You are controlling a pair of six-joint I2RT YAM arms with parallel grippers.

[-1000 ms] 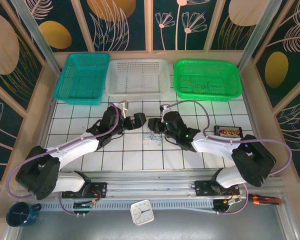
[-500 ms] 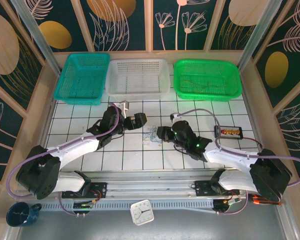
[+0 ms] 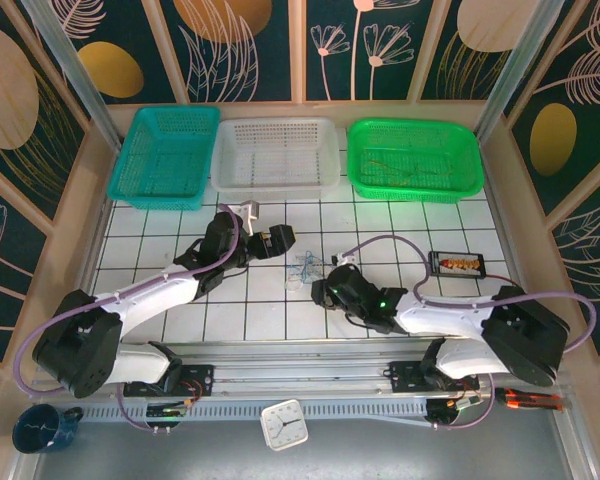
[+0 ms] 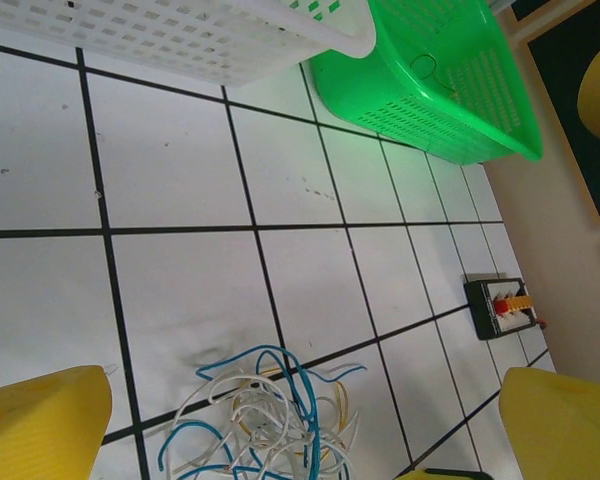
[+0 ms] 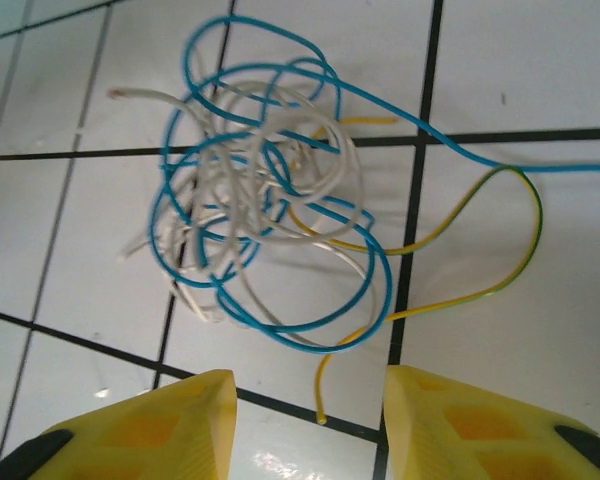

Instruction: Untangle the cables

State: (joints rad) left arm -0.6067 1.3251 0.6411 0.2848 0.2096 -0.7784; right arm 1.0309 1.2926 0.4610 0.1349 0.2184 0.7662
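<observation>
One knot of cables (image 3: 302, 268) lies near the middle of the surface (image 3: 140, 240), between two tools. The left tool (image 3: 283, 238) is spread wide and the right tool (image 3: 322, 290) is partly parted, and neither holds anything. From above, three baskets line the far edge — a teal basket (image 3: 170, 108), a white basket (image 3: 275, 122) and a green basket (image 3: 410, 122) — and the knot is only a small blur. The right wrist view resolves it into blue, whitish and yellow-green strands lying just ahead of the yellow fingertips (image 5: 160, 420) without touching them, with one yellow-green loop trailing out of the knot.
</observation>
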